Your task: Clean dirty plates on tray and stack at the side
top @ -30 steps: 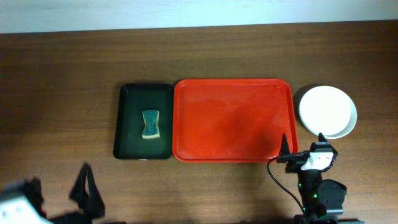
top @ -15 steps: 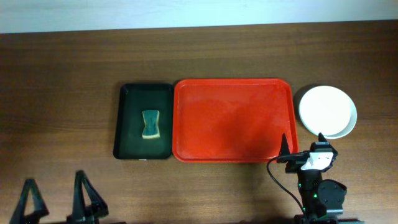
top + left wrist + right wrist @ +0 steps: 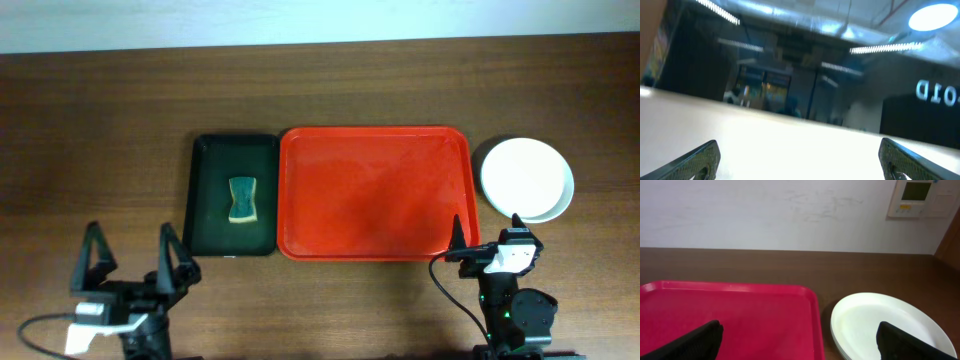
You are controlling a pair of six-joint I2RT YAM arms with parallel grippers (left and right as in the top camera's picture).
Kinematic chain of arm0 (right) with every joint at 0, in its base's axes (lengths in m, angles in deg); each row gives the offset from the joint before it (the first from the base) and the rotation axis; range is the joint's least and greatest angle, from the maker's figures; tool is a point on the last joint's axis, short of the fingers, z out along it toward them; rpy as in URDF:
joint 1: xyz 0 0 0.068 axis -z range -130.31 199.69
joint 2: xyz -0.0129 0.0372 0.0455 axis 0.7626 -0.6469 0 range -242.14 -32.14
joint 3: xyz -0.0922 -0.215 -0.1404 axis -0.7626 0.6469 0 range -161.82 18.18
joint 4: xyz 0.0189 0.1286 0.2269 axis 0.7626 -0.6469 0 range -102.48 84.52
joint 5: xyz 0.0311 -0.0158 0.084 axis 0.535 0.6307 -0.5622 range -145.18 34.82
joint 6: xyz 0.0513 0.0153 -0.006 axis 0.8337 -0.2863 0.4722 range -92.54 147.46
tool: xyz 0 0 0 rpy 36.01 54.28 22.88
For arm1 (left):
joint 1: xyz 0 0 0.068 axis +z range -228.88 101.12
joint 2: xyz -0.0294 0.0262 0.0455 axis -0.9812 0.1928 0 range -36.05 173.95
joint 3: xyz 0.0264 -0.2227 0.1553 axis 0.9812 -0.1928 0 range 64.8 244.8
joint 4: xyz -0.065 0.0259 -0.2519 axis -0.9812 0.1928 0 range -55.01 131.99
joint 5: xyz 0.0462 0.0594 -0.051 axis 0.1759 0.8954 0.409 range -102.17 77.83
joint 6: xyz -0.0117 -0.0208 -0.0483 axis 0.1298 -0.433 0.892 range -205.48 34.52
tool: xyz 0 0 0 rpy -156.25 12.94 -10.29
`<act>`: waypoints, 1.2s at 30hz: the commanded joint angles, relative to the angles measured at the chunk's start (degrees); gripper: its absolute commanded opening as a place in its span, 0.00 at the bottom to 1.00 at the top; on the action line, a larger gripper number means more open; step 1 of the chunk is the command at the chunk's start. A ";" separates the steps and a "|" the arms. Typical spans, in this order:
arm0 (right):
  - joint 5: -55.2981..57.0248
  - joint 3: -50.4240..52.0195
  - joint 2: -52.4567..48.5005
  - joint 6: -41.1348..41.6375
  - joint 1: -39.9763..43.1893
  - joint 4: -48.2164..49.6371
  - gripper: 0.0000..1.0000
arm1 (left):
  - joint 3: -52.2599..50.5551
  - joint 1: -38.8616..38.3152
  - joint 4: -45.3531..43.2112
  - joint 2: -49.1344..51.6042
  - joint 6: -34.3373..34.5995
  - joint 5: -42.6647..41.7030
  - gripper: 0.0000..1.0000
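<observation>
Open room over the tray [image 3: 375, 195] (plates [image 3: 527, 178] just beside)

Overhead: even light, sharp, faint sheen on tray [image 3: 375, 190]. Left wrist: blurred, blue cast, ceiling lamp [image 3: 932, 16] blown out top right. Right wrist: bright, clean; claw fingers [image 3: 695, 342] dark and soft at bottom corners.

Office-like workspace: a plain white wall [image 3: 765, 215] with a mounted control panel [image 3: 918, 199] rises behind the dark wooden table [image 3: 100, 120]. Above the table, strip lights [image 3: 885, 47] cross an exposed ceiling (reversed lettering [image 3: 937, 92] shows on dark glass).
</observation>
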 commanded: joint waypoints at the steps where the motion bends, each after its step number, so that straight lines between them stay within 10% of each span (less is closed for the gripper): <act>1: -0.09 0.31 0.48 0.04 0.44 -0.39 0.99 | -4.87 -0.28 -0.44 -0.35 0.11 -1.07 0.99; 18: -0.09 0.31 0.48 0.04 0.44 -0.39 0.99 | -10.97 -0.28 27.56 -0.37 -11.56 0.87 0.99; 36: -0.11 0.31 0.48 0.04 0.44 -0.42 0.98 | -10.97 -0.28 27.69 -0.33 -16.39 0.87 0.99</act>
